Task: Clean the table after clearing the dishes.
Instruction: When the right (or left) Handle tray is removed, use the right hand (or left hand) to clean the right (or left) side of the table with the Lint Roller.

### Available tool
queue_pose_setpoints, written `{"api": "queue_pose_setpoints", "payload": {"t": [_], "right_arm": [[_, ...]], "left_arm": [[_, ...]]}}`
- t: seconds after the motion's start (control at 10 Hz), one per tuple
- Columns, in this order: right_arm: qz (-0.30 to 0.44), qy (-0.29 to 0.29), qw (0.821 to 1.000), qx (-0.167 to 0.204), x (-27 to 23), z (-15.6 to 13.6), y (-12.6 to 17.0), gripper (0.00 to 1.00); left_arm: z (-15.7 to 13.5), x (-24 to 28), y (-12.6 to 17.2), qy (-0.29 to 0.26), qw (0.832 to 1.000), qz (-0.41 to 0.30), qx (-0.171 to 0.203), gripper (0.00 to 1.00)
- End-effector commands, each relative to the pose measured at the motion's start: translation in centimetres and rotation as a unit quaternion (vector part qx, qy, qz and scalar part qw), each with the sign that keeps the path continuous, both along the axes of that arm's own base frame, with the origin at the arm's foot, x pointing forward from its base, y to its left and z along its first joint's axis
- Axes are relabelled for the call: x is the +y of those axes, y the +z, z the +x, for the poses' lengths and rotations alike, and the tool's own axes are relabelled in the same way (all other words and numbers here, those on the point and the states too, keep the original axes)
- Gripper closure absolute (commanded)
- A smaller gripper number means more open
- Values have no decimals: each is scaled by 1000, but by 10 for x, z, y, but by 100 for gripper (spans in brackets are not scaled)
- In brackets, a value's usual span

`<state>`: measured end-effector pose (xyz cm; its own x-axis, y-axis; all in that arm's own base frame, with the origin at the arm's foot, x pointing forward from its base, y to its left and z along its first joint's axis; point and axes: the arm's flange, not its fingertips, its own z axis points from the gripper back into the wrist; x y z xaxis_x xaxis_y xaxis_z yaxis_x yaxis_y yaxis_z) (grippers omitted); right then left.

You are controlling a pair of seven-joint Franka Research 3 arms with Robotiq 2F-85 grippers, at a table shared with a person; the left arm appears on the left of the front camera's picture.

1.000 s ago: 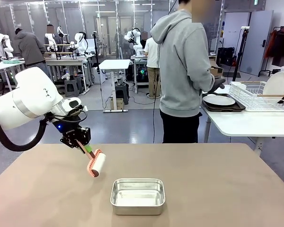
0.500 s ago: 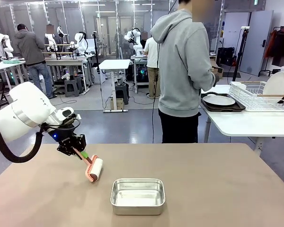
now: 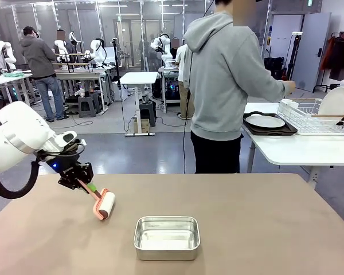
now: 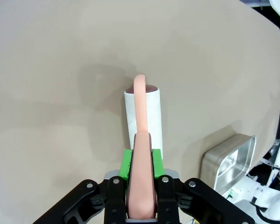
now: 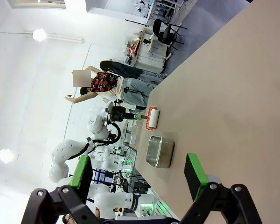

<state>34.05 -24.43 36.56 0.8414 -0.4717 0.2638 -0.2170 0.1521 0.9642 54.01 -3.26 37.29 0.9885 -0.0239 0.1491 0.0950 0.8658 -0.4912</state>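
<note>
Left end effector slants down, clenched on a cylindrical white lint roller by its pink handle, over matte tan worktop; right end effector released.

One roller, one pan, one table

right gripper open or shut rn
Open: in the right wrist view the right gripper has its two green-padded fingers standing wide apart, gripping nothing.
</note>
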Motion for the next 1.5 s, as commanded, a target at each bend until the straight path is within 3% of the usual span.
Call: {"api": "queue_pose_setpoints", "payload": {"t": [0.0, 0.4, 0.7, 1.4], "right_arm": [[5, 0, 1000, 6, 0, -1, 5, 0], [5, 0, 1000, 6, 0, -1, 5, 0], [5, 0, 1000, 6, 0, -1, 5, 0], [5, 0, 1000, 6, 0, -1, 5, 0]], "left_arm": [[0, 36, -14, -8, 1000, 9, -4, 79], [0, 89, -14, -27, 999, 27, 17, 79], [-3, 136, -6, 2, 998, 59, 8, 79], [-8, 202, 19, 40, 974, 220, 35, 79]]}}
